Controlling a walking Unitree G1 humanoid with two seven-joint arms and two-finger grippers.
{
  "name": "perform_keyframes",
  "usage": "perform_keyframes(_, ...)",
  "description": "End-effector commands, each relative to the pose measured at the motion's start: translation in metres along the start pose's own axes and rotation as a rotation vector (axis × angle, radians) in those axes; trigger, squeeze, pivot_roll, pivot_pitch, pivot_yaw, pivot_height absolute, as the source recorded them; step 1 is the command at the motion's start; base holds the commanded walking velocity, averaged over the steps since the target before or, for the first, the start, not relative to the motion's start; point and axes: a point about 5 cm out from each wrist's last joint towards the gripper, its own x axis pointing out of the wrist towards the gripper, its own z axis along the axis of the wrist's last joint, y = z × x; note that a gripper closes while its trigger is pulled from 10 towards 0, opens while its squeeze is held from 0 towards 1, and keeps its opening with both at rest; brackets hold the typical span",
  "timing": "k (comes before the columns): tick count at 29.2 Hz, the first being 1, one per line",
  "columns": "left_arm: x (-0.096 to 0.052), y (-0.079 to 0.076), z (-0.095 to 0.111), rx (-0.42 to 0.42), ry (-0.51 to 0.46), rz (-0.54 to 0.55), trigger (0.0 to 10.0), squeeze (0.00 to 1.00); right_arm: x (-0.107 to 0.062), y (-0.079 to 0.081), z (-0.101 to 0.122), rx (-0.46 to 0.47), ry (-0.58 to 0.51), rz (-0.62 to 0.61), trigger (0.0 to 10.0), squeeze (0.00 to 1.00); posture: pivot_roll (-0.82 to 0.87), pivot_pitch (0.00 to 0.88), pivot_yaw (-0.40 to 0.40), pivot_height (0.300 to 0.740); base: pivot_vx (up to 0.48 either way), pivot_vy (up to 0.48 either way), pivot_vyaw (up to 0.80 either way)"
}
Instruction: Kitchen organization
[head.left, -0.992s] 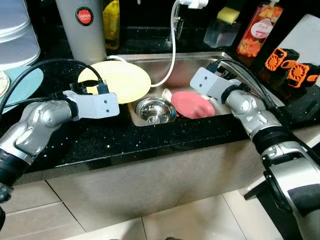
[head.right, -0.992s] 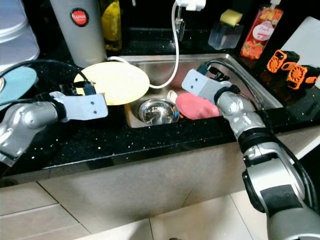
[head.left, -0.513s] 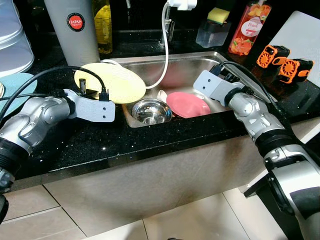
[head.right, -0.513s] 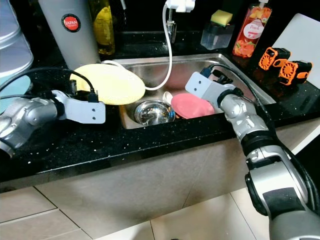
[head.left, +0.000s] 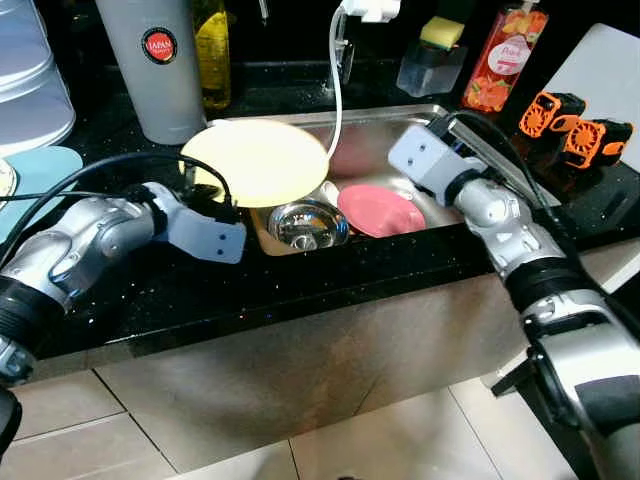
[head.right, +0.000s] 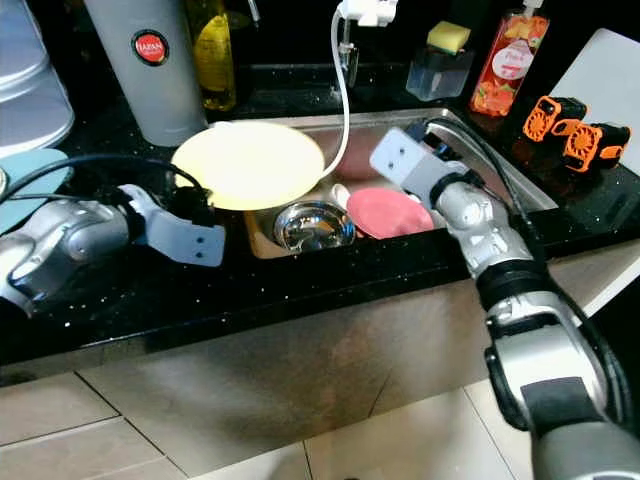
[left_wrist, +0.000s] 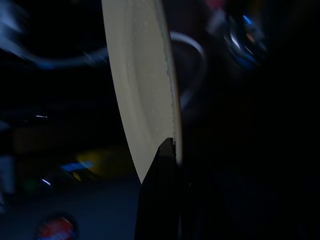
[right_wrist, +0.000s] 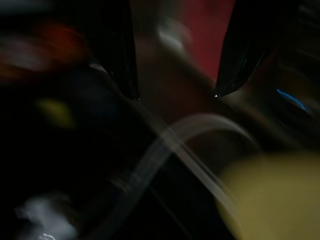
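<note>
Left gripper (left_wrist: 165, 165) is clamped on the near rim of the yellow plate (head.left: 262, 160); the wrist view shows a black finger (left_wrist: 157, 195) pressed against the plate edge. The plate is lifted and tilted, hanging over the left edge of the sink (head.left: 500, 165), with its far edge near the grey canister (head.left: 165, 65) (red round label on it). The left arm reaches in from the black speckled counter (head.left: 330, 275).

Right gripper (right_wrist: 175, 92) is over the sink, fingers (right_wrist: 122, 50) spread apart, nothing between them. The right wrist view is blurred; a red patch and a pale hose can be made out past the fingertips.

In the sink: pink plate (head.left: 381, 209) lying on the basin floor, just right of the steel bowl. A small white item sits between them (too small to identify). The white hose (head.left: 335, 90) hangs from the faucet head (head.left: 366, 9) down behind the yellow plate.

Back of counter: yellow-liquid bottle (head.left: 212, 55) just beside the canister, clear holder with a yellow sponge (head.left: 432, 58), orange soap bottle (head.left: 505, 60). Right of sink: two orange-and-black clamp-like tools (head.left: 575, 125) and a white board (head.left: 600, 70). Far left: light blue plate (head.left: 40, 170) on the counter and a pale container (head.left: 30, 70).
</note>
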Motion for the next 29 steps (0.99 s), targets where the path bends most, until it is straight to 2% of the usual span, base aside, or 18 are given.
perform_keyframes(1,0.004,0.010,0.006,0.013,-0.026,0.072,10.0,0.00,-0.003,-0.003,0.002,0.121,-0.026,0.020,10.0,0.00,0.17,0.002,-0.100,0.740,0.000,0.000,0.00)
perform_keyframes(3,0.006,0.015,0.008,0.013,-0.032,0.122,10.0,0.00,0.000,0.005,0.008,0.248,-0.059,0.065,10.0,0.00,0.16,0.000,-0.100,0.740,0.000,0.000,0.00)
perform_keyframes(4,0.006,0.015,0.008,0.013,-0.032,0.122,10.0,0.00,0.000,0.005,0.008,0.248,-0.059,0.065,10.0,0.00,0.16,0.000,-0.100,0.740,0.000,0.000,0.00)
perform_keyframes(6,0.009,0.021,0.012,0.012,-0.045,0.182,10.0,0.00,0.002,0.018,0.011,0.393,-0.068,0.124,10.0,0.00,0.16,0.000,-0.101,0.740,0.000,0.000,0.00)
perform_keyframes(7,0.009,0.021,0.012,0.012,-0.045,0.182,10.0,0.00,0.002,0.018,0.011,0.393,-0.068,0.124,10.0,0.00,0.16,0.000,-0.101,0.740,0.000,0.000,0.00)
perform_keyframes(9,0.009,0.022,0.013,0.009,-0.050,0.192,10.0,0.00,0.004,0.022,0.006,0.465,-0.043,0.119,10.0,0.00,0.16,0.000,-0.101,0.740,0.000,0.000,0.00)
perform_keyframes(11,0.008,0.022,0.013,0.007,-0.049,0.191,10.0,0.00,0.003,0.022,0.003,0.473,-0.031,0.113,10.0,0.00,0.16,0.000,-0.101,0.740,0.000,0.000,0.00)
perform_keyframes(14,0.005,0.022,0.008,0.007,-0.030,0.206,10.0,0.00,-0.001,0.021,0.001,0.612,-0.047,0.136,10.0,0.00,0.16,0.000,-0.101,0.740,0.000,0.000,0.00)
perform_keyframes(15,0.005,0.022,0.008,0.007,-0.030,0.206,10.0,0.00,-0.001,0.021,0.001,0.612,-0.047,0.136,10.0,0.00,0.16,0.000,-0.101,0.740,0.000,0.000,0.00)
perform_keyframes(19,0.003,0.024,0.004,-0.001,0.001,0.245,10.0,0.00,-0.002,0.018,-0.006,0.715,-0.016,0.092,10.0,0.00,0.16,0.000,-0.103,0.740,0.000,0.000,0.00)
perform_keyframes(21,0.001,0.030,-0.003,-0.007,0.041,0.285,10.0,0.00,-0.003,0.018,-0.015,0.795,0.027,0.052,10.0,0.00,0.16,0.000,-0.104,0.740,0.000,0.000,0.00)
perform_keyframes(22,0.001,0.030,-0.003,-0.007,0.041,0.285,10.0,0.00,-0.003,0.018,-0.015,0.795,0.027,0.052,10.0,0.00,0.16,0.000,-0.104,0.740,0.000,0.000,0.00)
perform_keyframes(23,-0.001,0.032,-0.008,-0.006,0.065,0.292,10.0,0.00,-0.005,0.019,-0.019,0.863,0.039,0.038,10.0,0.00,0.16,0.000,-0.105,0.740,0.000,0.000,0.00)
perform_keyframes(25,-0.003,0.028,-0.015,0.002,0.094,0.277,10.0,0.00,-0.005,0.024,-0.021,1.067,0.034,0.029,10.0,0.00,0.16,0.000,-0.105,0.740,0.000,0.000,0.00)
perform_keyframes(26,-0.003,0.028,-0.015,0.002,0.094,0.277,10.0,0.00,-0.005,0.024,-0.021,1.067,0.034,0.029,10.0,0.00,0.16,0.000,-0.105,0.740,0.000,0.000,0.00)
perform_keyframes(27,-0.003,0.025,-0.016,0.002,0.098,0.264,10.0,0.00,-0.004,0.029,-0.015,1.219,0.004,0.060,10.0,0.00,0.16,0.000,-0.105,0.740,0.000,0.000,0.00)
perform_keyframes(28,-0.003,0.023,-0.016,0.002,0.098,0.255,10.0,0.00,-0.003,0.032,-0.010,1.320,-0.025,0.093,10.0,0.00,0.16,0.000,-0.105,0.740,0.000,0.000,0.00)
perform_keyframes(29,-0.003,0.023,-0.016,0.002,0.098,0.255,10.0,0.00,-0.003,0.032,-0.010,1.320,-0.025,0.093,10.0,0.00,0.16,0.000,-0.105,0.740,0.000,0.000,0.00)
